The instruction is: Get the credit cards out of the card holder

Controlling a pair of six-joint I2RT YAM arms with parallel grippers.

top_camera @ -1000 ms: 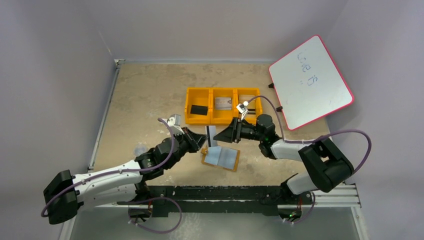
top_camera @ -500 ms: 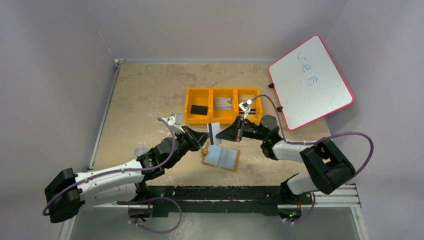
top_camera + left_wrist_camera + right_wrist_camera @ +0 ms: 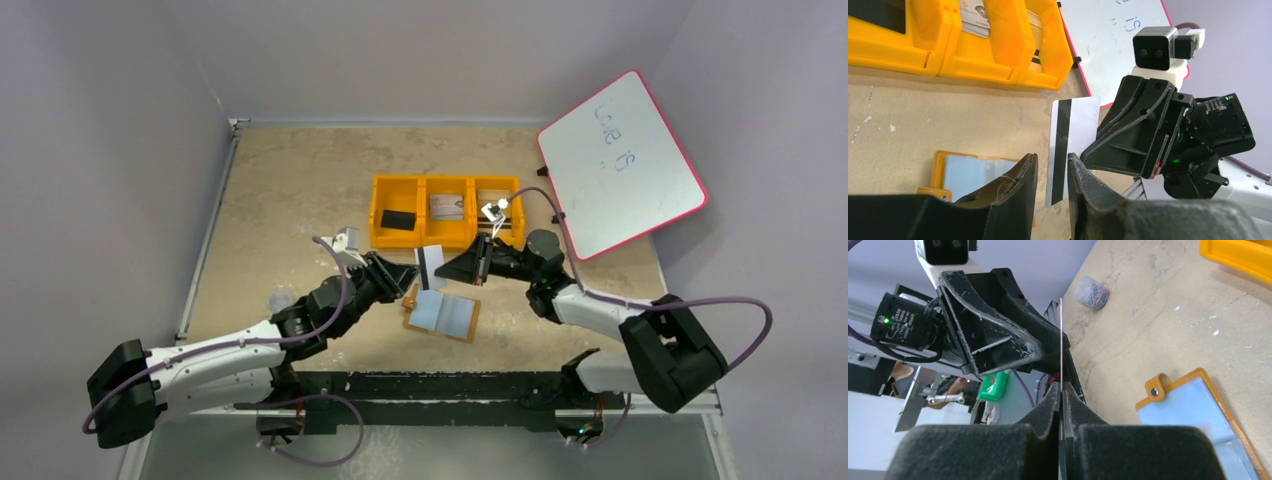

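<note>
Now right fingers point(image 3: 1044, 412) pinch credit card point(image 3: 1079, 120) edge; left fingers point(image 3: 1015, 184) parted around it

My left pincer point(image 3: 409, 279) and right pincer point(image 3: 441, 272) meet tip to tip at mid-frame with the card point(image 3: 430, 264) between them: no way through. Tray point(image 3: 400, 243) blocks just above, holder point(image 3: 445, 314) lies just below, whiteboard point(image 3: 620, 165) fills upper right. Open table point(image 3: 290, 190) at upper left.

My arms meet well above the tabletop's point(image 3: 300, 190) middle. My right gripper point(image 3: 1061, 392) pinches a card point(image 3: 1080, 117); my left gripper point(image 3: 1051, 162) has its fingers a little apart.
</note>
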